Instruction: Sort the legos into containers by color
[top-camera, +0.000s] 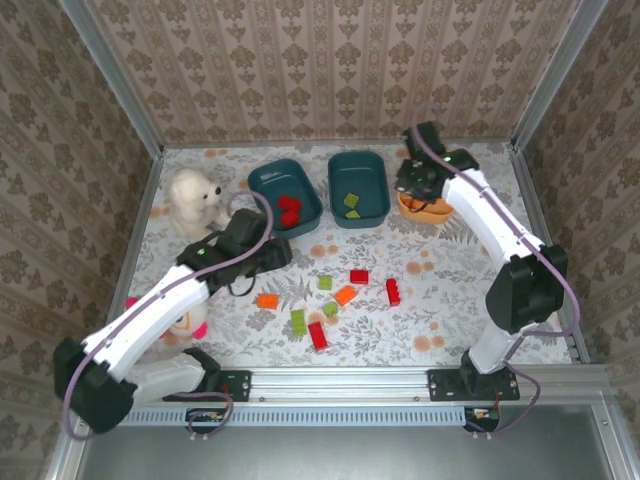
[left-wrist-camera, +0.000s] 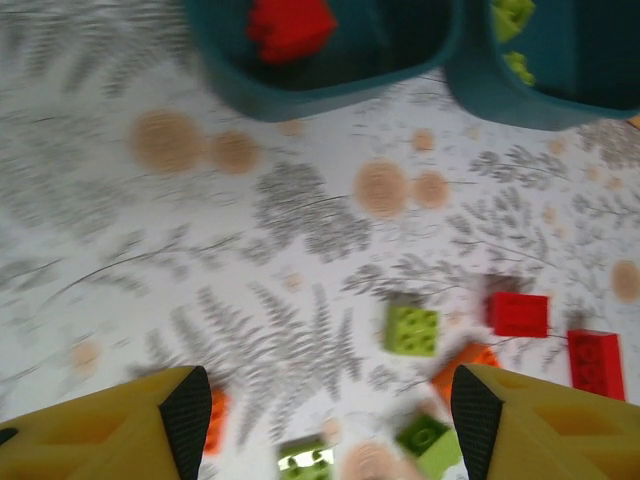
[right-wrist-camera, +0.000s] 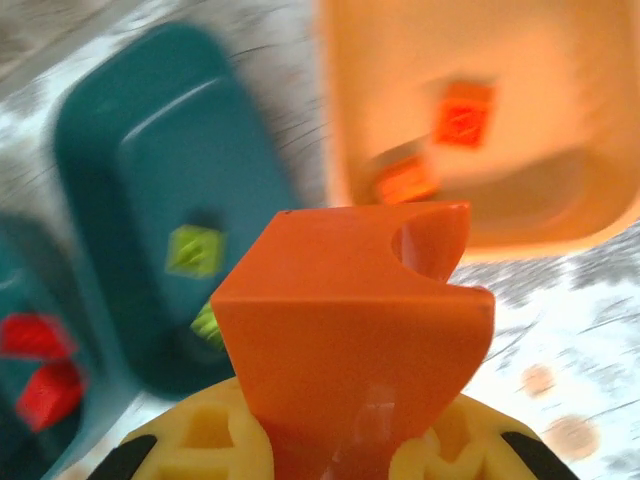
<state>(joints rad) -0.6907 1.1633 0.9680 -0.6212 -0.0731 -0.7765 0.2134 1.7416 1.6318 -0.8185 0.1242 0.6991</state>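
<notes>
We pinch an orange brick (right-wrist-camera: 350, 330) in the right gripper (right-wrist-camera: 330, 455) beside its matching far orange bin (right-wrist-camera: 560, 150), ready to drop; the left gripper (left-wrist-camera: 325, 420) hangs spread.

the orange brick (right-wrist-camera: 350, 330) looks like smooth, glossy plastic, and the orange bin (right-wrist-camera: 560, 100) and left teal bin (top-camera: 272, 182) look plastic. the white bear (top-camera: 193, 200) looks plush, the front rail (top-camera: 340, 380) matt metal.

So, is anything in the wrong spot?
Nothing is missorted: the left bin holds reds, the middle bin greens, the orange bin oranges. Only a white teddy beside the left bin and another plush toy under the left arm look out of place; they are no legos.
</notes>
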